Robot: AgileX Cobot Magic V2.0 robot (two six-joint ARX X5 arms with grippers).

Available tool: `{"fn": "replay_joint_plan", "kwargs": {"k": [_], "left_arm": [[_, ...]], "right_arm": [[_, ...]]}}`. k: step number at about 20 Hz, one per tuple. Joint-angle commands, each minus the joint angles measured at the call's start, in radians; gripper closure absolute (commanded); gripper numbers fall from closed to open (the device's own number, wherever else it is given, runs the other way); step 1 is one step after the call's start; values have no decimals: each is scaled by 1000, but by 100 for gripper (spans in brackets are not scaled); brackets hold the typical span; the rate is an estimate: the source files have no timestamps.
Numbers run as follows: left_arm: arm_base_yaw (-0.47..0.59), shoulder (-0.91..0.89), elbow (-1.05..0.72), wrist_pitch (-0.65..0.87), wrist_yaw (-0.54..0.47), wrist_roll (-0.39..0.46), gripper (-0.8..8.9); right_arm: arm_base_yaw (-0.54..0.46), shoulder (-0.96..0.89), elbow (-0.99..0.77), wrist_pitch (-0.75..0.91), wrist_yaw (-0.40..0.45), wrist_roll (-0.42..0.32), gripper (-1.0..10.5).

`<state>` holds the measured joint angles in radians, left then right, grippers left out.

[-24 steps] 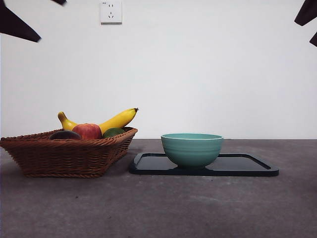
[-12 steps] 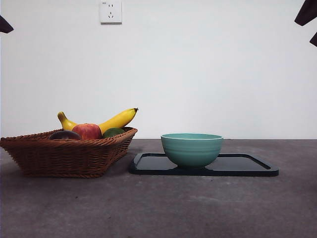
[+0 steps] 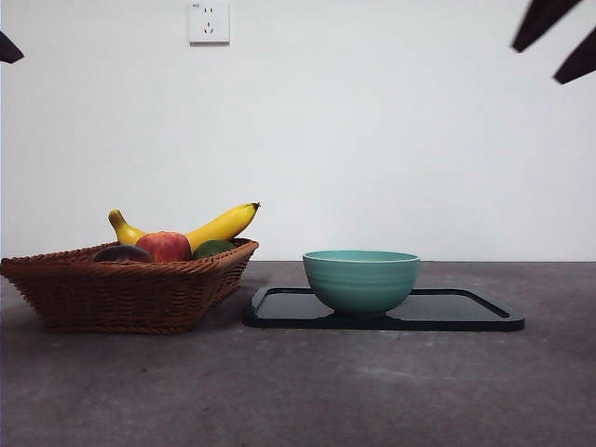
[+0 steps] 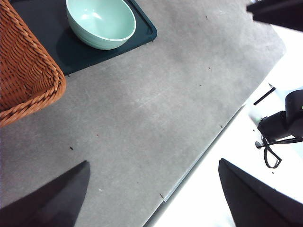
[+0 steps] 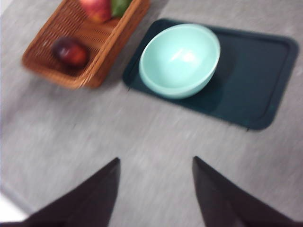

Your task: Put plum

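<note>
The plum (image 3: 121, 253) is dark purple-maroon and lies in the wicker basket (image 3: 121, 296) at the left of the table. The right wrist view shows the plum (image 5: 71, 52) alone at one end of the basket (image 5: 97, 64). My right gripper (image 5: 155, 163) is open and empty, high above the table short of the basket and bowl; in the front view it shows as dark tips (image 3: 554, 37) at the top right. My left gripper (image 4: 151, 189) hangs open and empty over bare table near its edge.
A red-and-yellow apple (image 3: 164, 246), a banana (image 3: 222, 225) and a green fruit (image 3: 212, 248) share the basket. A teal bowl (image 3: 360, 279) stands on a dark tray (image 3: 466, 315) right of the basket. The table edge (image 4: 203, 156) runs near the left gripper.
The dark left arm has drawn back out of the top left corner. The right gripper's tips have shifted left into the picture at the top right. The fruit, bowl and tray have not moved.
</note>
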<state>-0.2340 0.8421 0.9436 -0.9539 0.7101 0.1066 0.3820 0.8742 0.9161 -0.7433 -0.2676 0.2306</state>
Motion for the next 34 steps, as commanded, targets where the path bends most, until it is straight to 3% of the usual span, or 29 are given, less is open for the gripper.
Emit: {"fn": "replay_joint_plan", "kwargs": {"k": [1, 9, 15, 25, 30, 34], "left_arm": [[-3, 5, 19, 5, 6, 13, 381], [-3, 5, 19, 5, 6, 13, 381], [-3, 5, 19, 5, 6, 13, 381], [-3, 5, 19, 4, 6, 13, 381], [-3, 5, 19, 4, 6, 13, 381], [-3, 5, 19, 3, 6, 13, 381]], "right_arm": [[-15, 125, 99, 15, 10, 4, 668], [-72, 585, 395, 49, 14, -41, 668], [-72, 811, 460, 115, 14, -49, 668], [-36, 1012, 460, 187, 45, -58, 681], [-30, 1022, 460, 217, 92, -74, 934], [-32, 1019, 461, 227, 92, -74, 939]]}}
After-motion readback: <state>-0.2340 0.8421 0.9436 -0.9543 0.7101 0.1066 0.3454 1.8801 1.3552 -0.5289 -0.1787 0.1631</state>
